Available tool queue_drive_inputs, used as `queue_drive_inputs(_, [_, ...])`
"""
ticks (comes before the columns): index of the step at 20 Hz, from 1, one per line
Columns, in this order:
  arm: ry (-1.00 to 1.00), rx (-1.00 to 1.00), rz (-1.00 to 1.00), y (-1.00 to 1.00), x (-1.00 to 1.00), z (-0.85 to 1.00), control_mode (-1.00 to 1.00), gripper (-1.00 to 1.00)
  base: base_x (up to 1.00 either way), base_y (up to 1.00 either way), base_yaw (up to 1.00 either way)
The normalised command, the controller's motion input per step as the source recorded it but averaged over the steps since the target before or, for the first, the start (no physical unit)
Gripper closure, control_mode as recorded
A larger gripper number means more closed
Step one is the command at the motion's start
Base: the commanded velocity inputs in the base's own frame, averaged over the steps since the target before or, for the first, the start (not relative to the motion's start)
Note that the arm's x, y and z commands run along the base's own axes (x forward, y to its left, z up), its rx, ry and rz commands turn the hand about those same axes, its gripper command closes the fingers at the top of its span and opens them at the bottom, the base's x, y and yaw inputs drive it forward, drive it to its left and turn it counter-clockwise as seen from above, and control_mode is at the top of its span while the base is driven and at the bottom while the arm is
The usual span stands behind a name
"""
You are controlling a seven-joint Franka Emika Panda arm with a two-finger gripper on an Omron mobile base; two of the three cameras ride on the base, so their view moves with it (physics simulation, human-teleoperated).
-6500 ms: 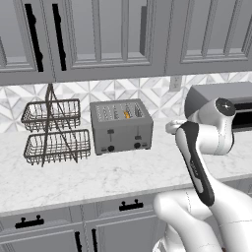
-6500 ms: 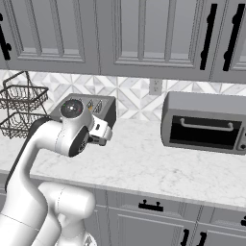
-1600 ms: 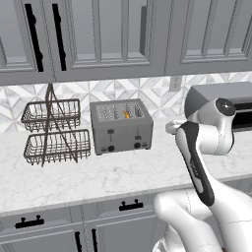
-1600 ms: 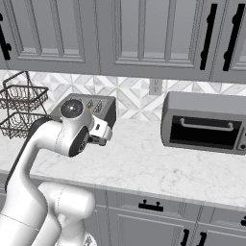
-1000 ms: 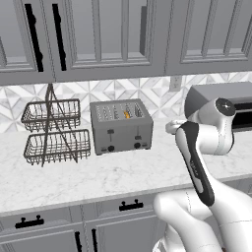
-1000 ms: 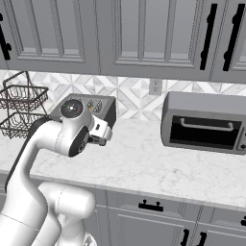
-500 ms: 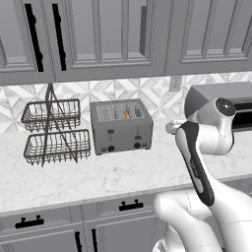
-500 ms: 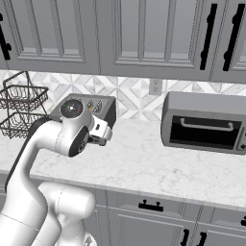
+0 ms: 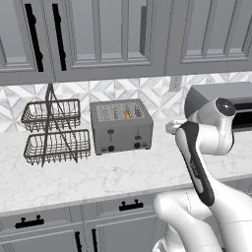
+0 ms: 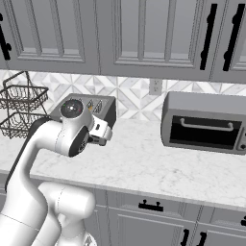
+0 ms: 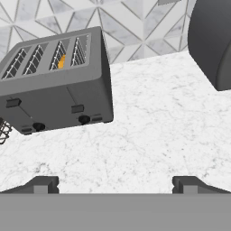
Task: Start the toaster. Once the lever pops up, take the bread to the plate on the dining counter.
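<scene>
The grey four-slot toaster stands on the marble worktop against the backsplash, half hidden behind my arm in the right base view. The bread shows as a yellow-orange edge down in the third slot from the left. Two black levers sit on the toaster's front above small dark knobs. My gripper hovers over the worktop, right of and in front of the toaster, apart from it, open with nothing between its widely spread fingertips. The plate and the dining counter are out of view.
A two-tier wire basket stands left of the toaster. A dark grey toaster oven sits to the right, well clear of my arm. Bare marble worktop lies between the two. Grey upper cabinets hang overhead.
</scene>
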Motion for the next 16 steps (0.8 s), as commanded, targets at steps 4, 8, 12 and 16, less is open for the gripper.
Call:
queue_drive_inputs(4, [0.00, 0.00, 0.00, 0.00, 0.00, 0.00, -1.00, -1.00, 0.00, 0.00, 0.00])
queue_drive_inputs(8, [0.00, 0.00, 0.00, 0.00, 0.00, 0.00, -1.00, -1.00, 0.00, 0.00, 0.00])
queue_drive_inputs(12, [0.00, 0.00, 0.00, 0.00, 0.00, 0.00, -1.00, -1.00, 0.00, 0.00, 0.00])
queue_drive_inputs(16, [0.00, 0.00, 0.00, 0.00, 0.00, 0.00, -1.00, -1.00, 0.00, 0.00, 0.00])
